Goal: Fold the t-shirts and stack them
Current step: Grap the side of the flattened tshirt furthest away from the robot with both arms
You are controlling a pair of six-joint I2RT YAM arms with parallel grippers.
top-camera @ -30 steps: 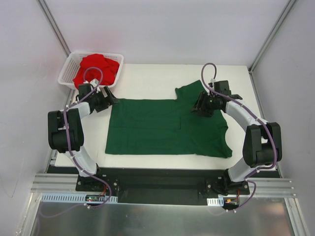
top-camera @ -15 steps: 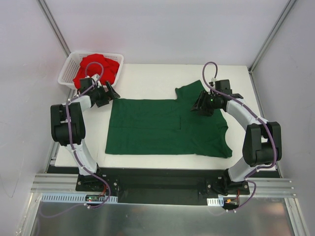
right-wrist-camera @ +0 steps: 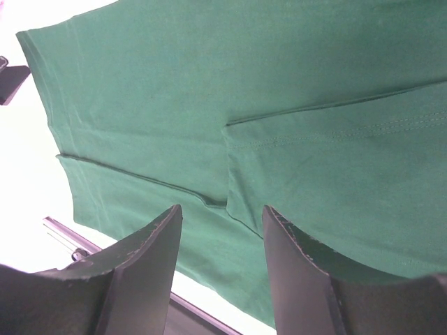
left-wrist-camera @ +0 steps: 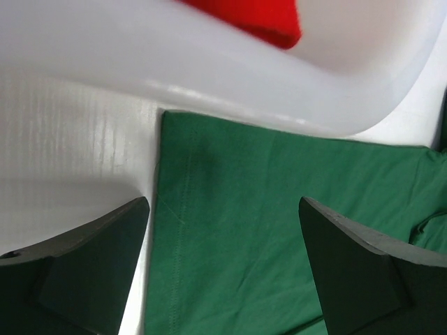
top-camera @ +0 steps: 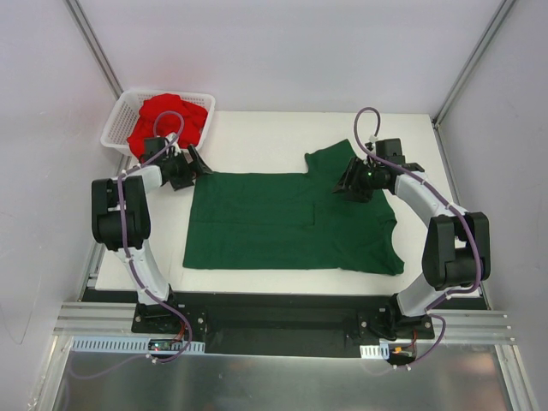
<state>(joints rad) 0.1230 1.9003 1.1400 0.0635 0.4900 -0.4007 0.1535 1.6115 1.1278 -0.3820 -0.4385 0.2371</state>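
1. Over the last second the left gripper [top-camera: 199,164] has swung away from the table's left edge toward the green t-shirt. It is now at the far-left corner of the green t-shirt [top-camera: 291,224].
2. That shirt lies flat mid-table; the red t-shirt [top-camera: 167,120] is heaped in the basket.
3. Bare table [top-camera: 257,137] lies beyond the far hem, and the basket crowds the corner.
4. The left fingers are wide, straddling the hem and holding nothing. The right gripper [top-camera: 344,187] is half-spread over a fold edge, empty.

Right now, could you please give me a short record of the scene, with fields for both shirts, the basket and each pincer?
green t-shirt: flat on the table, partly folded over itself
red t-shirt: crumpled inside the basket
basket: white mesh, at the table's far left corner
left pincer: open, empty, at the green t-shirt's far left corner
right pincer: open, empty, above the overlapping layers
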